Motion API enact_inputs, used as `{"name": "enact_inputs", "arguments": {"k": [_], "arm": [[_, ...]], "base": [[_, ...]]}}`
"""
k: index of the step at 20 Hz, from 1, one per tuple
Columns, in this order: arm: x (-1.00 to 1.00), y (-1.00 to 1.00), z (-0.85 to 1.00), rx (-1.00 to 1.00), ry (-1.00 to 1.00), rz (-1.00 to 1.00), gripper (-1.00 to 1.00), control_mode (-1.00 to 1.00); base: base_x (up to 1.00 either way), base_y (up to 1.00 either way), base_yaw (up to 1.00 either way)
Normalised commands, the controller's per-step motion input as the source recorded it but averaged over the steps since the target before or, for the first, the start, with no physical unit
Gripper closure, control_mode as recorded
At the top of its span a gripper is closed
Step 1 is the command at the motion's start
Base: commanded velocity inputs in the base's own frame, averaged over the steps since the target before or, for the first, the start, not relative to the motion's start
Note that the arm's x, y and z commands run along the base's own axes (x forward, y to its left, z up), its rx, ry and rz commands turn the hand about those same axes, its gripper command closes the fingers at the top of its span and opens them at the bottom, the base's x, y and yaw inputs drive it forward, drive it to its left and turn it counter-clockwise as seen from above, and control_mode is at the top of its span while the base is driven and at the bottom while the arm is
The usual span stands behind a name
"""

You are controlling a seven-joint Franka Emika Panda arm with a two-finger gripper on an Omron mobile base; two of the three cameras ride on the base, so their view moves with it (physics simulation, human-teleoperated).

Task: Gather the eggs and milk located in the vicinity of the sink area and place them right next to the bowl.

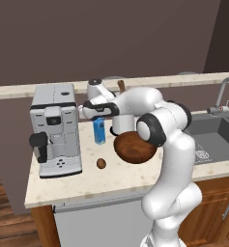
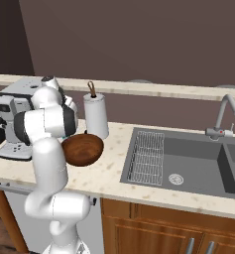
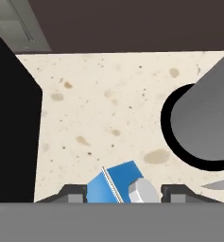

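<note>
Hand view: gripper (image 3: 123,194) clamped on milk (image 3: 114,183) top; carton looks light, stiff, smooth, probably slippery; hold flat sides below gable.

I see blue milk (image 1: 99,130), a grained dark-brown bowl (image 1: 134,146), a brown egg (image 1: 101,163), and a speckled cream worktop (image 1: 77,185).

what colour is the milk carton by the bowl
Blue, with a lighter blue top; the milk carton shows best in the left base view.
</note>
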Motion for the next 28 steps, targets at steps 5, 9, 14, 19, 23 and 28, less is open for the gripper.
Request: {"name": "enact_inputs", "arguments": {"k": [5,9,14,19,23,28], "arm": [[-0.36,-0.15,-0.04,0.0,0.0,-0.06,1.0,-1.0],[-0.3,-0.23,-0.1,0.0,-0.01,-0.05,1.0,-1.0],[-0.29,-0.15,-0.07,0.0,-0.03,-0.05,1.0,-1.0],[-0.24,0.0,-0.02,0.0,-0.02,-0.03,1.0,-1.0],[-0.17,-0.03,0.0,0.0,0.0,-0.03,1.0,-1.0],[-0.18,-0.02,-0.03,0.0,-0.05,-0.02,1.0,-1.0]], "base": [[0.0,0.0,0.0],[0.0,0.0,0.0],[0.0,0.0,0.0],[0.0,0.0,0.0],[0.0,0.0,0.0],[0.0,0.0,0.0]]}}
